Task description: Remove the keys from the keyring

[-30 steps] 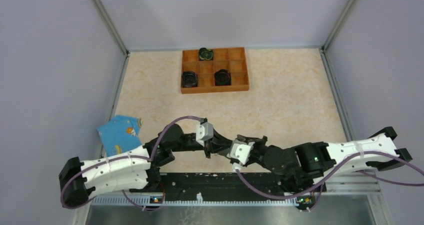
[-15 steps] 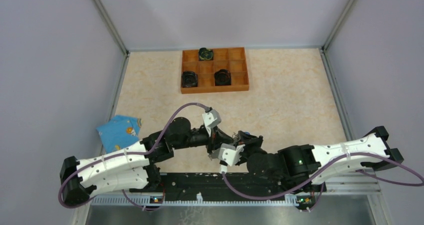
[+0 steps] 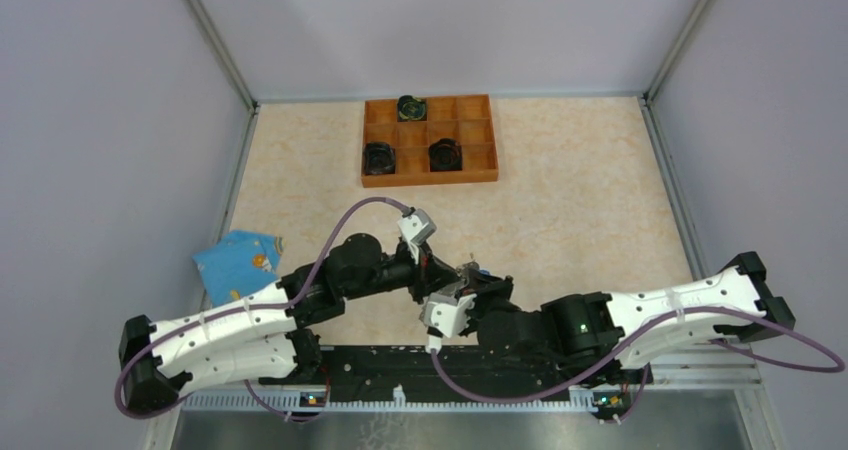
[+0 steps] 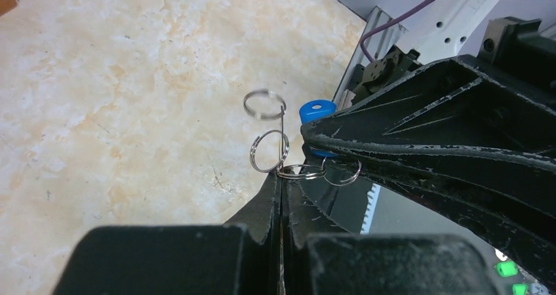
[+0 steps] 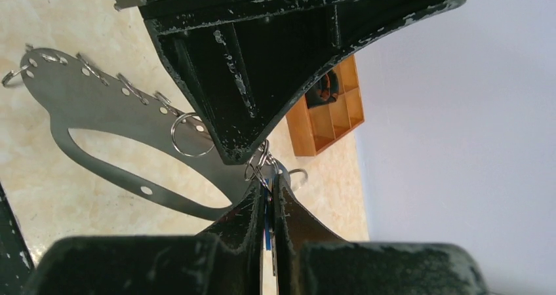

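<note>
Orange compartment tray [image 3: 430, 177] with three round black objects [image 3: 444, 154]; light-blue packet [image 3: 238, 263] left.

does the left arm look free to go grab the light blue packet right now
Probably not yet: the left gripper is shut on the keyring and would have to let go first. The packet itself lies uncovered close by.

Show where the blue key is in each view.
Top external: too small to tell, where left tool meets right tool.
Left wrist: key at centre, above the right tool.
Right wrist: bottom centre, blue sliver between shut fingers, just below the keyring.
Shared landmark: orange tray.
</note>
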